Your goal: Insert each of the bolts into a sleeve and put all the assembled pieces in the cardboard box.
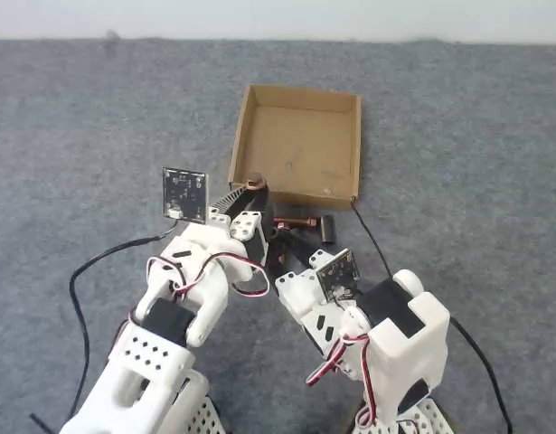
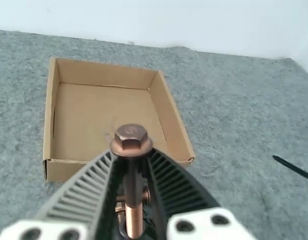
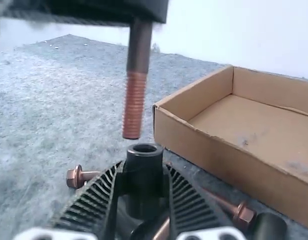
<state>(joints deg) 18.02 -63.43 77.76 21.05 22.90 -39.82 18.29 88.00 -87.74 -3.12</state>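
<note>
- An open brown cardboard box (image 1: pixel 238 145) is set on the grey carpeted table (image 1: pixel 79 117).
- A copper hex-headed bolt (image 1: pixel 254 181) is clamped upright in the black ribbed left gripper (image 1: pixel 249 192), just before the box's near left corner.
- A second copper bolt (image 1: pixel 296 221) is laid flat near the box's front wall, with a short black cylindrical sleeve (image 1: pixel 327 228) just beside its end.
- The white right arm (image 1: pixel 395 334) is angled toward these loose pieces.
- A black cable (image 1: pixel 372 240) is run past the sleeve.
</note>
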